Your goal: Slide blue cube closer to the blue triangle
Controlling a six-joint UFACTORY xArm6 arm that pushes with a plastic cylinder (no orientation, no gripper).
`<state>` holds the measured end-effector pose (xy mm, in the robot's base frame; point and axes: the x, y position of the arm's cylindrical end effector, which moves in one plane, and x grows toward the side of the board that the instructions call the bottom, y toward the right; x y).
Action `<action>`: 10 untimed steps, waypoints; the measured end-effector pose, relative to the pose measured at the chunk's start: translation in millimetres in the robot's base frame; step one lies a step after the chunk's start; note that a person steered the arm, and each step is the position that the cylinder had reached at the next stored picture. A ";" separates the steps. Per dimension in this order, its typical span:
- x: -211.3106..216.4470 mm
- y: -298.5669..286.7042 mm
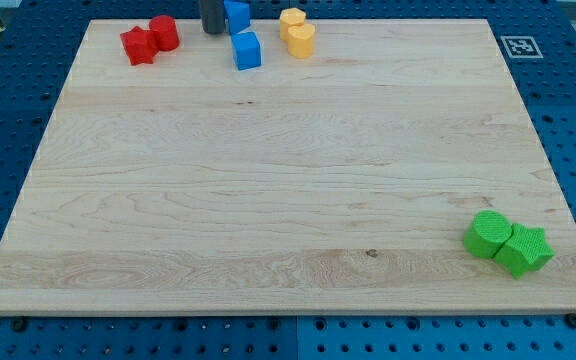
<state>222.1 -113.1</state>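
Observation:
The blue cube (247, 50) sits near the top edge of the wooden board (288, 180), left of centre. The blue triangle (237, 14) lies just above it at the board's top edge, a small gap between them. My tip (212, 31) is the dark rod's lower end at the view's top, just left of the blue triangle and up-left of the blue cube. It looks close to or touching the triangle's left side.
Two red blocks (150, 39) sit together at the top left. Two yellow blocks (297, 32) sit right of the blue cube. Two green blocks (507, 241) sit at the bottom right. A marker tag (519, 46) is at the top right corner.

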 end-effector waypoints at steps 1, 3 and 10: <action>33.0 0.1; 89.0 31.6; 50.6 47.0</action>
<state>272.7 -66.2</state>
